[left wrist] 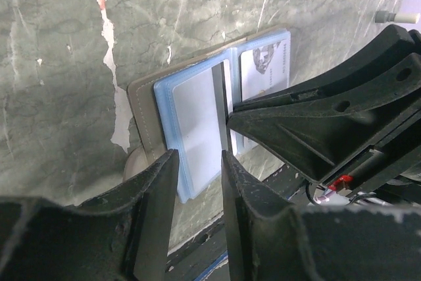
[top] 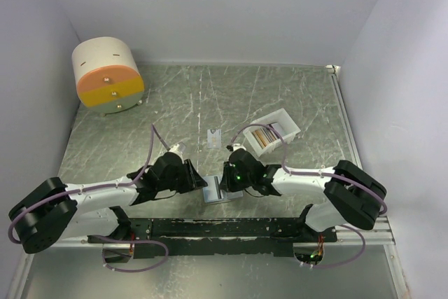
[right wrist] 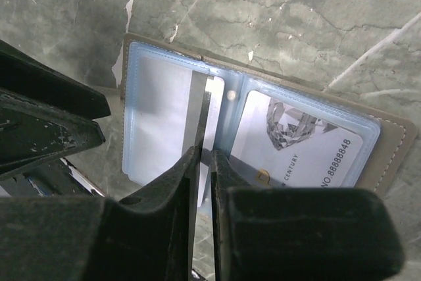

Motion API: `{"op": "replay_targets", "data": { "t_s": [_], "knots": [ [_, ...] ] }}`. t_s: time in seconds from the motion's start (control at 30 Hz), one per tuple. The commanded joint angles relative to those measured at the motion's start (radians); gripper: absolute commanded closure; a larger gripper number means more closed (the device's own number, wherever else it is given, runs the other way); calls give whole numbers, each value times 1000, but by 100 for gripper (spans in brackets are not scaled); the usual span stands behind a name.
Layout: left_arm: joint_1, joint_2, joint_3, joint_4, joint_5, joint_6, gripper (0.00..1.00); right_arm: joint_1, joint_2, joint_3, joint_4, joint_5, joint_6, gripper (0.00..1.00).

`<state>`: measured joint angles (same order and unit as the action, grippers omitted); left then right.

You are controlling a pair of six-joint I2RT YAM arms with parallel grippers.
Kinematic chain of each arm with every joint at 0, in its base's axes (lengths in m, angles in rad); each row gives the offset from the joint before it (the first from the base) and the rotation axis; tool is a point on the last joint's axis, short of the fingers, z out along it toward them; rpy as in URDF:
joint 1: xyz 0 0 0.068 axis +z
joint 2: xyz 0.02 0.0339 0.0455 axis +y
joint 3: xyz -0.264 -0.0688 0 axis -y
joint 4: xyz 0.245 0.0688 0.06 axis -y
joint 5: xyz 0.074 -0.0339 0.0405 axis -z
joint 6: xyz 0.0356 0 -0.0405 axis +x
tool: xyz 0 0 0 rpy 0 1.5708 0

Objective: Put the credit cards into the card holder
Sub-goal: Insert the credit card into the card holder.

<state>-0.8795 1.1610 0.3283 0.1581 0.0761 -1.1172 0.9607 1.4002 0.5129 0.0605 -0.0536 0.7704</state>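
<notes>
Right claw (right wrist: 205, 154) pinches card (right wrist: 200, 113) at card holder (right wrist: 154, 116); left claw (left wrist: 198, 159) agape opposite; tray (top: 294, 127) beyond.

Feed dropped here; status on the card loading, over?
Left gripper open by card holder. Right gripper pinching credit card by the edge over its centre fold. Nothing in the way.

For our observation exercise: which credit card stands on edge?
None: the white card at the right gripper lies flat, mostly in the card holder's left pocket; the printed card lies flat in its pocket.
</notes>
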Motion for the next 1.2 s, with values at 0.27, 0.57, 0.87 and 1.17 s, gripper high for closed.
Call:
{"op": "replay_targets", "data": {
  "t_s": [0.27,0.57,0.87,1.17],
  "knots": [
    [5,19,-34,141,11,1,54,-1,18,-64,31,26,20,94],
    [5,45,-31,111,-12,3,52,-2,13,-59,31,25,21,95],
    [4,85,-26,129,-11,5,52,-1,7,-57,32,24,20,96],
    [5,97,-37,193,9,-3,52,0,-1,-68,42,26,25,96]
  ]
}}
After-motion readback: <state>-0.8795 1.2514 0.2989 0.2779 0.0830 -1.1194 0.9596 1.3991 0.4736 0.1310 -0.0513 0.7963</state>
